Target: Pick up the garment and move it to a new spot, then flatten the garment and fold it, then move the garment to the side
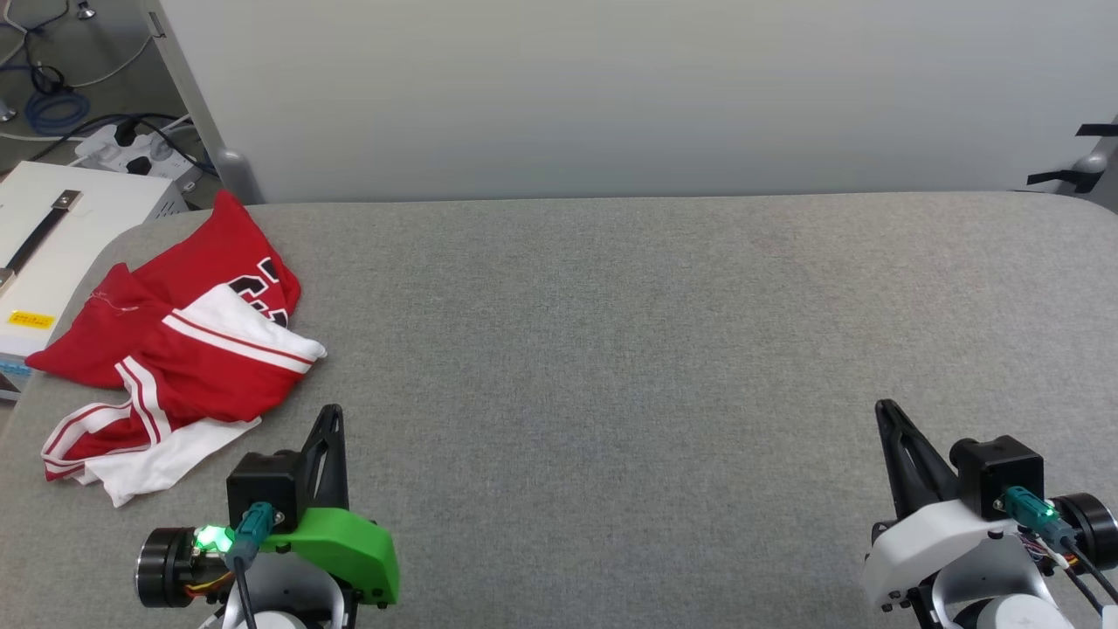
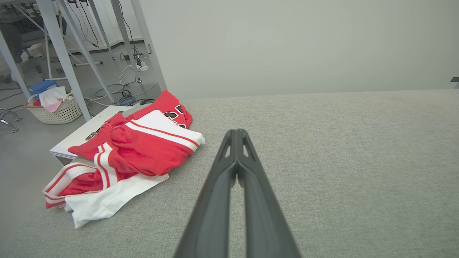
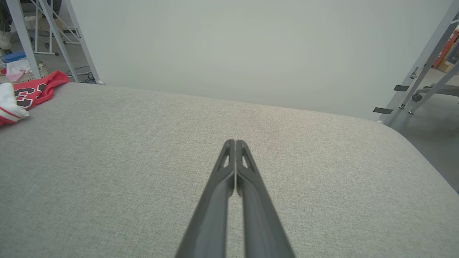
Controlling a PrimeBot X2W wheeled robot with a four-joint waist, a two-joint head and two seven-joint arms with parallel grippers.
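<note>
I am standing at the start of the first step, the pick-up. The garment (image 1: 196, 349) is lying in a crumpled heap at the far-left corner of the table (image 1: 611, 349), and one red corner seems to be reaching past the left edge. I am holding nothing. My left gripper (image 1: 333, 411) is hovering just near and right of the heap, its two long dark fingers pressed together tip to tip. My right gripper (image 1: 885, 404) is waiting well apart on the right, fingers likewise pressed together over bare covering.

Next, I am judging, I will be spreading the left fingers and reaching left into the heap for a raised fold.

The shirt is looking like soft, limp jersey knit: red body, white sleeves, red-and-white striped trim, and a scrap of black, white-outlined print showing at its far side. Layers are bunching over one another, so a pinch may be catching several at once. The table covering is looking like matte grey woven cloth, with rounded corners.
</note>
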